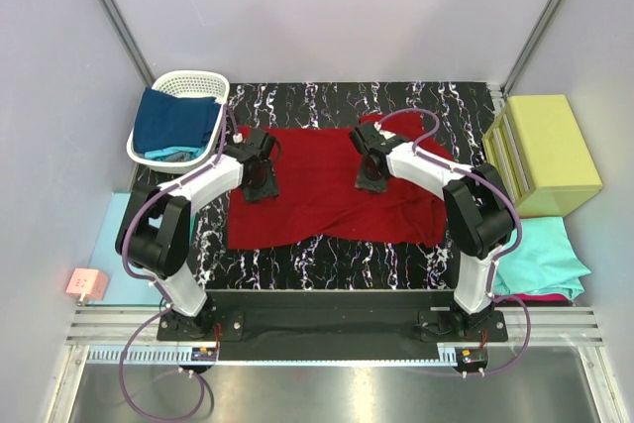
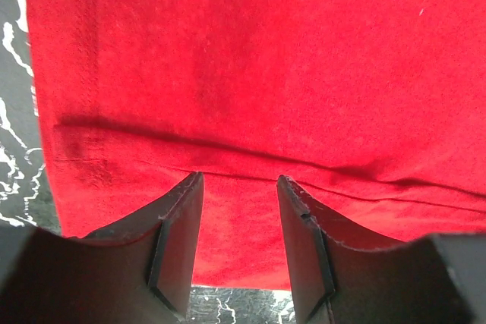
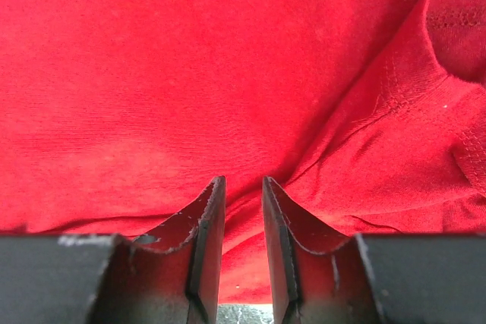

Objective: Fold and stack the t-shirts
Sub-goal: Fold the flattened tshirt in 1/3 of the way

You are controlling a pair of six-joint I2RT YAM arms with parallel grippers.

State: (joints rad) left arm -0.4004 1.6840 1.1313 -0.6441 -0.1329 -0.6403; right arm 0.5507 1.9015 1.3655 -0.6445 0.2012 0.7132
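1. The left gripper (image 2: 239,180) has its fingers apart, tips down on the red shirt (image 2: 266,58);
2. The right gripper (image 3: 243,181) has its fingers narrowly apart around a raised fold of cloth; whether they clamp it cannot be told;
3. The red shirt lies spread on the black table (image 1: 347,264).

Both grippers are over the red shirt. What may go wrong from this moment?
1. The dark red t-shirt is wrinkled around the right gripper; a pinch there may trap a crease in the fold.
2. The left gripper hangs open over what looks like a folded edge; it may catch only one layer, so the fold goes crooked.
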